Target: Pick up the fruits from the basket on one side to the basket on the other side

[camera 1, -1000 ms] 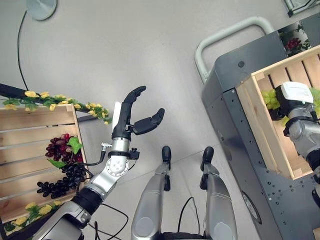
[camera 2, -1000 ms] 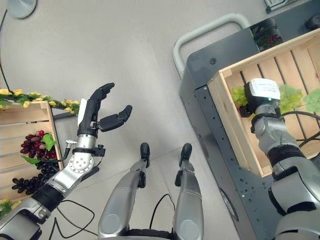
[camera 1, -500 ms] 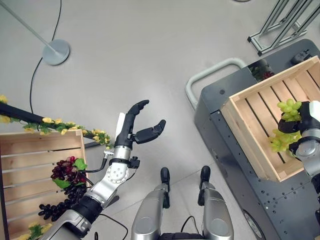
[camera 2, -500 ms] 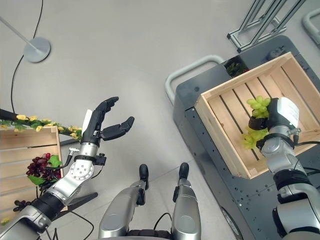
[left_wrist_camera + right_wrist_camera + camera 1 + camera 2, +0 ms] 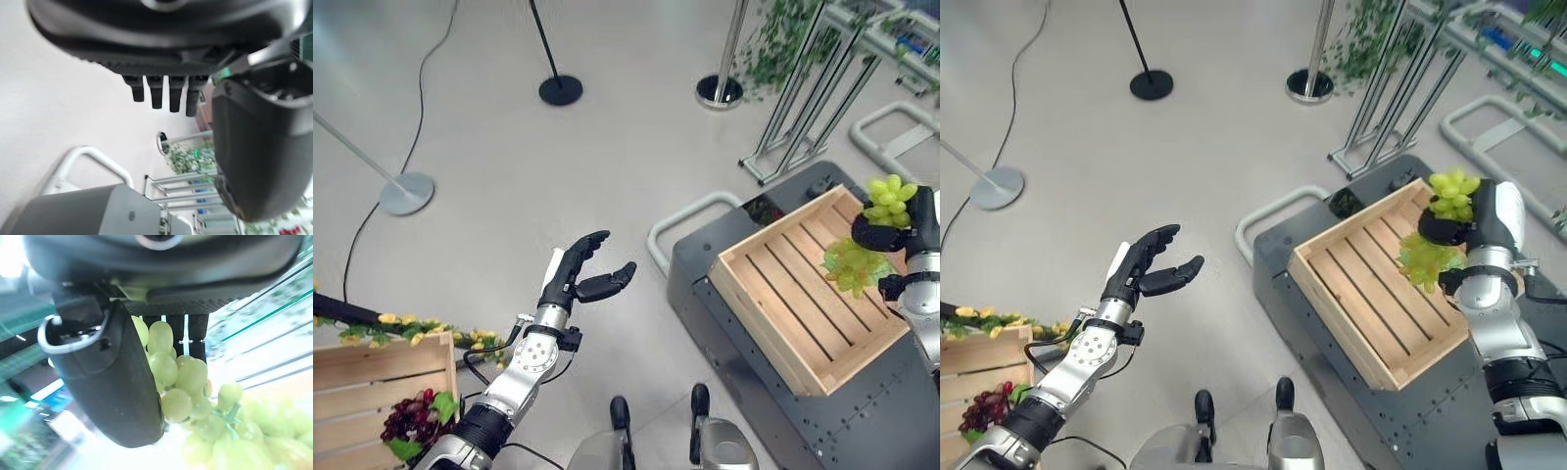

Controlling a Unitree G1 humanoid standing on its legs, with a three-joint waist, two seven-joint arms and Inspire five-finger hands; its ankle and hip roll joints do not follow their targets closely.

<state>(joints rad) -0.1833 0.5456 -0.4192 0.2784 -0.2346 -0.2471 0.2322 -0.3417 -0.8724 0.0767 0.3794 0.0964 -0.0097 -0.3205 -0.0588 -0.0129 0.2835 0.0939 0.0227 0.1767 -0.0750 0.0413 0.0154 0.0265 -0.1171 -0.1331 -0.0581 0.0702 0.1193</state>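
My right hand's fingers [image 5: 198, 333] and thumb curl round a bunch of green grapes [image 5: 1435, 230], smooth, round and pale, with a thin green stalk; part of the cluster pokes above my grip and the rest, with what may be a leaf, hangs below it. That right hand [image 5: 1477, 227] sits at the right edge of the right eye view, over the far right part of a wooden crate [image 5: 1351, 304]. The crate is made of light slats with dark gaps between the floor boards and plain plank walls. It rests on a dark grey cart [image 5: 1430, 411] with a flat top, dotted side panels and a pale tubular handle [image 5: 1258, 211] bent in a rounded loop at its left end.

My left hand [image 5: 582, 279] floats at the lower centre of the left eye view, above bare grey floor, fingers nearly straight and spread from the thumb, holding nothing.

In the lower left corner stands a second slatted crate [image 5: 362, 397], trimmed along its upper edge with a garland of yellow flowers [image 5: 411, 331]. A bunch of dark red grapes [image 5: 411, 423] with green leaves lies inside it.

Toward the top of the frame stand a black round-based pole [image 5: 558, 86] and a chrome one [image 5: 720, 88].
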